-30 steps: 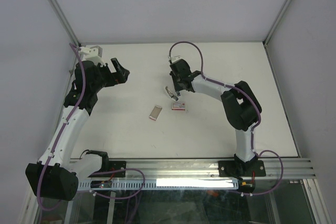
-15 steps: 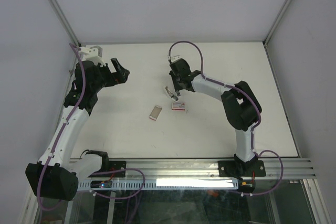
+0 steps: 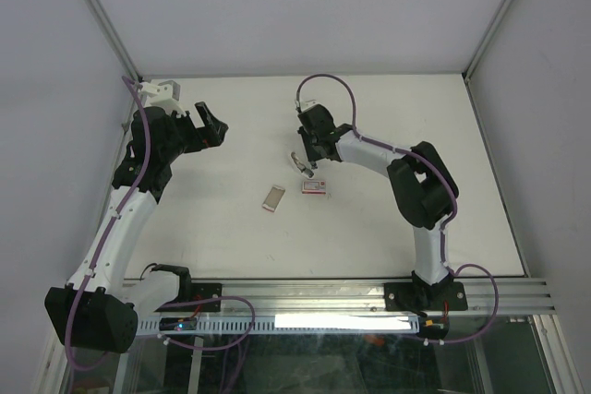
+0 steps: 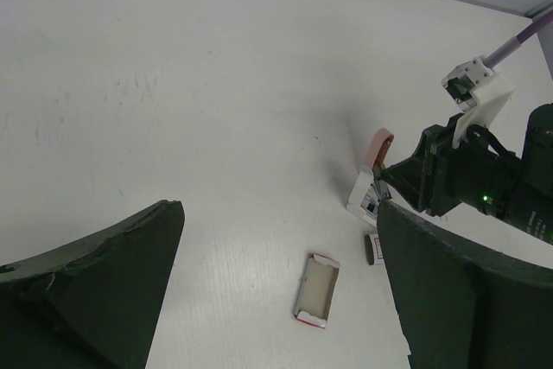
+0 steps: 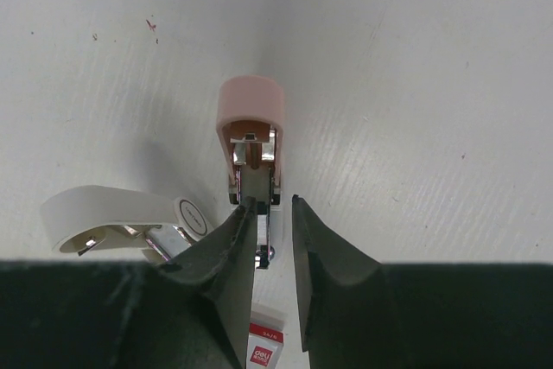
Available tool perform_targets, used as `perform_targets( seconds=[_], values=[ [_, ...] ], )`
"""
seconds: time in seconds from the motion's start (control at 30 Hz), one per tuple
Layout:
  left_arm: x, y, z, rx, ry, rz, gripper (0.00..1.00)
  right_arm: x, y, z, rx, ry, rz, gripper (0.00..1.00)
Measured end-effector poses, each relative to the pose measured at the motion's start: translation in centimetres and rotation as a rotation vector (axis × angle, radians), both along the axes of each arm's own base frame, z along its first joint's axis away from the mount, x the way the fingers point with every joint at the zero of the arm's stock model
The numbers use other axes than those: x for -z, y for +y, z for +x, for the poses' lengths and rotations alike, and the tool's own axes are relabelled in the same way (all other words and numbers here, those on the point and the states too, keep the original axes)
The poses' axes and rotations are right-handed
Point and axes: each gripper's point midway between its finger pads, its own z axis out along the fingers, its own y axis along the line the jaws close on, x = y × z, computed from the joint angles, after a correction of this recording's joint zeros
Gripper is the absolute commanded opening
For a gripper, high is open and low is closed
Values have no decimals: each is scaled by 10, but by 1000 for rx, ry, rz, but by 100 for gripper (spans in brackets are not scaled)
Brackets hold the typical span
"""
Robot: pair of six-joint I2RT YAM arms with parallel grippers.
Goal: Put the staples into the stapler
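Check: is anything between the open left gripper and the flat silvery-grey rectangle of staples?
Nothing visible. Only bare white table lies between the left gripper and the silvery-grey staples. The small red-and-white box sits beyond the staples, near the pink-and-white stapler.

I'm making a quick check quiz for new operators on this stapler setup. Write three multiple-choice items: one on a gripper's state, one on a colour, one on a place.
1. The left gripper is: A) shut tight B) open wide, empty C) out of every view
2. The raised cap of the opened plastic stapler with a white base is: A) blue B) green C) pink
3. The flat silvery-grey rectangle of staples lies: A) inside the stapler B) between the left gripper's fingers C) loose on the white table

Key: 1 B, its fingers stand far apart, nothing between. 2 C, the cap shows pink beyond the right gripper, partly open over the stapler's metal rail. 3 C, it sits apart from both arms.
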Motion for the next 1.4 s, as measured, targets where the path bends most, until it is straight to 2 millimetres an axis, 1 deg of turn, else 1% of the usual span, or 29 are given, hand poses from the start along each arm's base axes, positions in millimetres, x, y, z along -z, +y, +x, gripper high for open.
perform_targets(
  seconds=[0.43, 0.6, 0.7, 0.77, 0.83, 0.9, 0.97, 1.03, 1.07, 1.13, 1.2, 1.3, 1.37, 1.4],
  values=[
    [-2, 0, -1, 0, -6, 0, 99, 2, -1, -1, 0, 10, -7, 25],
    [-3, -1, 0, 7, -11, -4, 99, 2, 1, -5, -13, 26, 3, 32],
    [0, -6, -1, 33, -16, -18, 97, -6, 2, -9, -23, 27, 22, 37],
    [5, -12, -3, 56, -5, -38, 96, -16, 0, -14, -27, 18, 40, 41],
    [9, -24, -5, 87, 5, -67, 97, -30, -4, -22, -30, 4, 66, 44],
    [12, -45, -8, 128, 8, -98, 98, -45, -9, -31, -32, -11, 101, 46],
    [17, -76, -15, 205, 10, -129, 98, -59, -15, -41, -33, -25, 148, 47],
    [27, -104, -19, 273, 23, -167, 96, -68, -24, -49, -28, -32, 188, 48],
    [36, -119, -17, 309, 39, -193, 96, -70, -28, -52, -25, -33, 215, 48],
    [57, -132, -9, 325, 81, -230, 96, -68, -39, -59, -11, -22, 261, 48],
    [83, -144, 3, 330, 126, -252, 96, -60, -48, -65, 1, 4, 302, 48],
    [124, -162, 14, 349, 201, -259, 96, -37, -59, -78, 26, 64, 342, 49],
    [145, -174, 17, 368, 239, -251, 97, -21, -61, -91, 29, 115, 365, 48],
    [152, -179, 20, 379, 250, -249, 97, -16, -61, -97, 29, 136, 375, 49]
  ],
)
